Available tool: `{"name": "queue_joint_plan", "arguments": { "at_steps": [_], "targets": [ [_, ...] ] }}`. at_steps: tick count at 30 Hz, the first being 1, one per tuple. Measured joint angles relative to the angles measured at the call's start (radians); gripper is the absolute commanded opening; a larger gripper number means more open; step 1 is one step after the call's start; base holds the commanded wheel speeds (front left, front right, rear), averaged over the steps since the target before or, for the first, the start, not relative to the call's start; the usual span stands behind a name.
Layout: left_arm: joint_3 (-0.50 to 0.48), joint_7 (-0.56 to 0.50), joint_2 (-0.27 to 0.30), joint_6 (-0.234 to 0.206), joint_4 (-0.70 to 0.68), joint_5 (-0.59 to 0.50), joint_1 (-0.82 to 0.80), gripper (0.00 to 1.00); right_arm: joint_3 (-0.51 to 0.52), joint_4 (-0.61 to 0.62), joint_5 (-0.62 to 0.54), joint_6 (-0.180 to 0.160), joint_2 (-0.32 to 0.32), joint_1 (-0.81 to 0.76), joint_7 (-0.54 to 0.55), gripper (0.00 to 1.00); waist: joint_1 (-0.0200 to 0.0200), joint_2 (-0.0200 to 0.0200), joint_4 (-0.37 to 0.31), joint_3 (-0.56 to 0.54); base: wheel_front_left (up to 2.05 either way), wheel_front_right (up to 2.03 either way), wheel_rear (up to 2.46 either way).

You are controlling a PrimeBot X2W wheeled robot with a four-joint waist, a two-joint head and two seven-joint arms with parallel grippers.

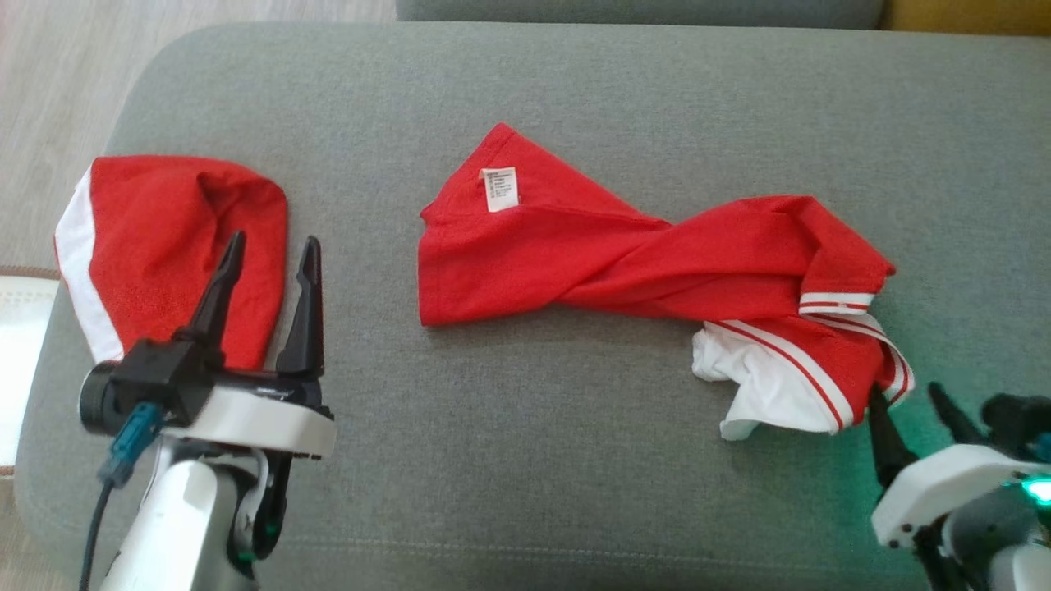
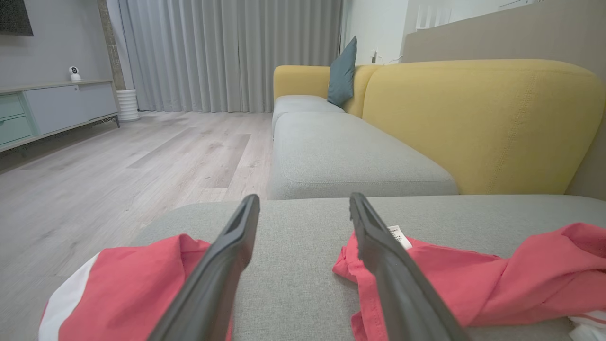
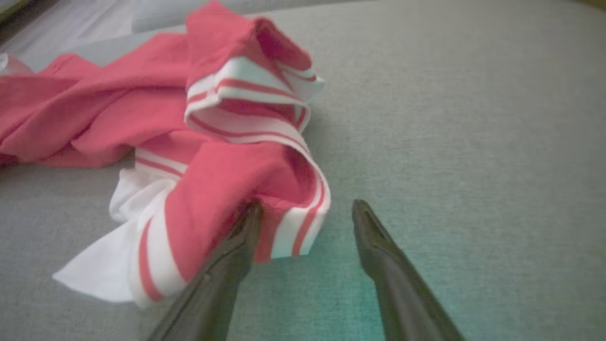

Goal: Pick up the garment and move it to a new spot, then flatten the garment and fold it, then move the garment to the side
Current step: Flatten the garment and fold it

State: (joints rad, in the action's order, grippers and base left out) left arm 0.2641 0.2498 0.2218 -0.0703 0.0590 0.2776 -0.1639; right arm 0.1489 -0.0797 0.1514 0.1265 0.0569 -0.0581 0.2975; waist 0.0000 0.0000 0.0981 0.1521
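The robot's right gripper (image 3: 305, 208) stands with its jaws wide apart and nothing clamped between them, low over the near right part of a grey sofa seat (image 1: 525, 460). Its inner finger touches the striped hem (image 3: 293, 222) of a red garment (image 1: 624, 263), while the outer finger is clear of the cloth, above bare upholstery tinged green by the arm's light. From that hem, white fabric with thin red stripes bunches and folds over itself. The rest of the garment runs twisted across the middle of the seat toward the robot's left, ending in a flatter red panel with a small white label (image 1: 498, 189) facing up. Well apart from it, at the seat's left end, the left gripper (image 1: 275, 242) hangs equally wide and empty above a second red cloth (image 1: 164, 238) edged with a white band, which lies partly over the rounded corner. Seen along the left gripper's fingers, a second grey seat adjoins a yellow sofa back (image 2: 473, 123) propping a blue cushion (image 2: 343, 73). Pale wood floor (image 2: 118, 166) stretches to grey curtains (image 2: 227, 52) behind.
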Motion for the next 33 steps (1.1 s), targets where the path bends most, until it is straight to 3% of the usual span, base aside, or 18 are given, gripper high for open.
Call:
{"name": "queue_joint_plan", "arguments": {
  "at_steps": [7, 15, 33],
  "targets": [
    [-0.025, 0.0, -0.003, -0.002, 0.008, -0.01, 0.045, 1.0, 0.018, 0.116, 0.005, 0.0, -0.014, -0.031, -0.133, 1.0, 0.0, 0.0, -0.019, -0.021, 0.0, 0.0, 0.0],
    [-0.043, 0.0, -0.002, -0.01, 0.011, -0.012, 0.064, 1.0, -0.083, 0.239, -0.005, 0.0, -0.014, -0.011, -0.165, 1.0, 0.0, 0.0, -0.041, -0.054, 0.0, 0.0, 0.0],
    [-0.019, 0.0, 0.01, -0.01, 0.026, -0.021, 0.079, 1.0, -0.095, 0.205, 0.016, 0.0, -0.014, -0.011, -0.152, 1.0, 0.0, 0.0, -0.044, -0.049, 0.0, 0.0, 0.0]
  ]
}}
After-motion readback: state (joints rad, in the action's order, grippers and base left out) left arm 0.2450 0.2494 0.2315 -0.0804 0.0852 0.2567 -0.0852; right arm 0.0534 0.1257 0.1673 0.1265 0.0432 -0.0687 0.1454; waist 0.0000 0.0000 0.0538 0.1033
